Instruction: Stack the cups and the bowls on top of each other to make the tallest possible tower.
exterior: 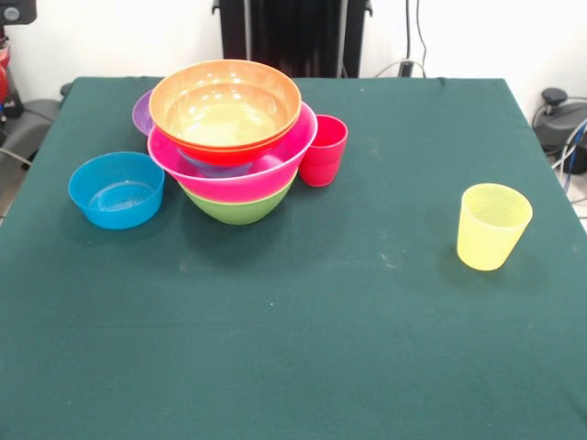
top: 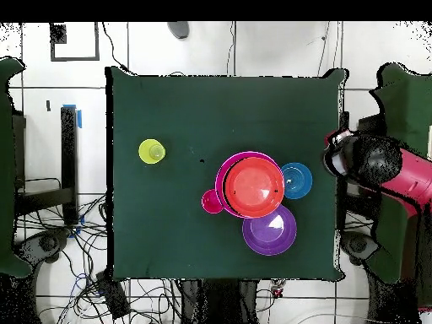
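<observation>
The tower stands at the left of the table in the front view: a green bowl (exterior: 240,209) at the bottom, the big pink bowl (exterior: 229,180) in it, and a wide orange bowl (exterior: 225,105) on top. It also shows in the overhead view (top: 253,187). The red cup (exterior: 323,149) stands upright against the tower's right side. The yellow cup (exterior: 493,225) stands upright alone at the right. A small blue bowl (exterior: 116,190) sits left of the tower. A purple bowl (exterior: 141,112) sits behind it. My gripper (top: 336,156) is at the table's right edge in the overhead view, beside the blue bowl (top: 296,180).
The red and black arm (top: 380,167) lies outside the table's edge in the overhead view and shows in part at the top-left edge of the front view. Cables and equipment lie on the floor around the green table (exterior: 303,348).
</observation>
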Controlling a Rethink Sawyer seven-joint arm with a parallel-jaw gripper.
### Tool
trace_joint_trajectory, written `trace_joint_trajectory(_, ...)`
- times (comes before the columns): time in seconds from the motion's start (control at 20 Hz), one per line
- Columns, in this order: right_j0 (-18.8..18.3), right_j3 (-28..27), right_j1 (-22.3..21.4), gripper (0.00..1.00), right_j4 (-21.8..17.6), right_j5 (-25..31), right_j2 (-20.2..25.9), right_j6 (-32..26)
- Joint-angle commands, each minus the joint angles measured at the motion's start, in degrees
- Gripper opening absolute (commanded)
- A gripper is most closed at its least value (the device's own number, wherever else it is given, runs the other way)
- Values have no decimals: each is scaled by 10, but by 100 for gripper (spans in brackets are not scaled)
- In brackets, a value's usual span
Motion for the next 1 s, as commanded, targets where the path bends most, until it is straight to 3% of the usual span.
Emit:
trace_joint_trajectory(0.05,33,33,7,100,-20,46,39,-81)
trace_joint_trajectory(1.0,59,37,15,100,-19,29,21,-50)
